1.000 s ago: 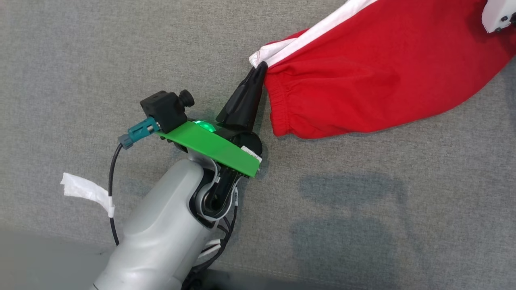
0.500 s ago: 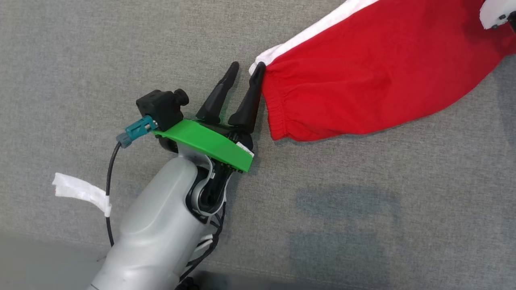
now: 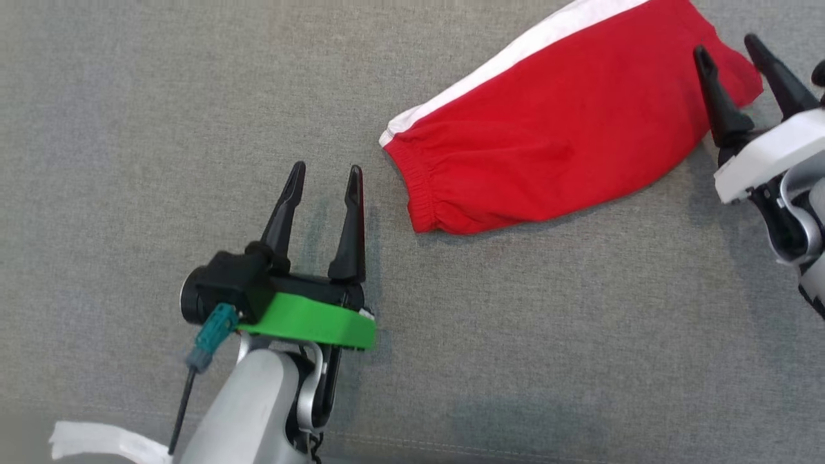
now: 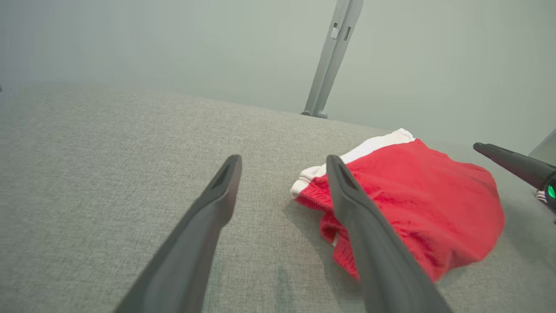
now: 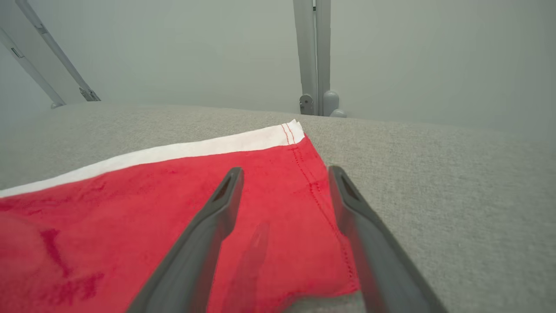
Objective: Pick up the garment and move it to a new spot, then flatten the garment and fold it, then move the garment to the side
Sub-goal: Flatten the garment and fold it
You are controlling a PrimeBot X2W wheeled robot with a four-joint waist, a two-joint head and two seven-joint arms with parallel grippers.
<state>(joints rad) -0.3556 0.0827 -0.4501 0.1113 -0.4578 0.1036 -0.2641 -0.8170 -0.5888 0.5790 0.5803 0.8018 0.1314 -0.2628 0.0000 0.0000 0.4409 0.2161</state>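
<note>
Red garment (image 3: 548,135) flat on worktop (image 3: 580,322); my left gripper (image 3: 326,169), wide and empty, beside its waistband; my right gripper (image 3: 725,45), wide, over its hem.

Garment (image 3: 548,142) lies on the fabric surface (image 3: 129,96), upper right in the head view. Left gripper (image 3: 327,169) is to the garment's left, near its end, apart from the cloth. Right gripper (image 3: 725,45) is at the opposite end, fingers over the garment's corner. Upright post (image 5: 312,52) stands behind the surface's far edge.
</note>
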